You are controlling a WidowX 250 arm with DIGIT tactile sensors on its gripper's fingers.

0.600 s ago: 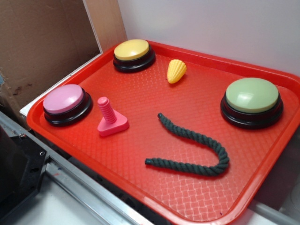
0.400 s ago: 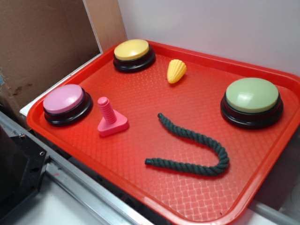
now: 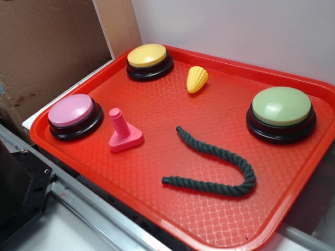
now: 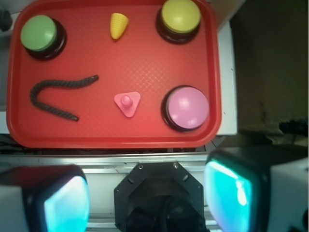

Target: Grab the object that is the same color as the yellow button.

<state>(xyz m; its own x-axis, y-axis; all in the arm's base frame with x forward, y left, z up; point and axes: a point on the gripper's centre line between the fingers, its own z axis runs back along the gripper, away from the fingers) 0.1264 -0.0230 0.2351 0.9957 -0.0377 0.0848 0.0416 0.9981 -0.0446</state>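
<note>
Tray [image 3: 220, 209] red, fine woven-grid texture. Corn [image 3: 197, 79] yellow, ridged rows. Yellow button [image 3: 148, 55] yellow top, black base. Pink button [image 3: 71, 111] pink top, black base. Green button [image 3: 281, 106] pale green top, black base. Screw toy [image 3: 123, 131] pink throughout. Rope [image 3: 220, 167] dark green, twisted strands. Wall [image 3: 235, 26] plain white. Cardboard [image 3: 47, 47] brown. Gripper pads [image 4: 67, 205] glow cyan in the wrist view.

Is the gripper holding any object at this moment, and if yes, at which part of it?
Nothing is held. The gripper is open, above the near side of the tray, and the yellow corn lies untouched on the tray.
</note>
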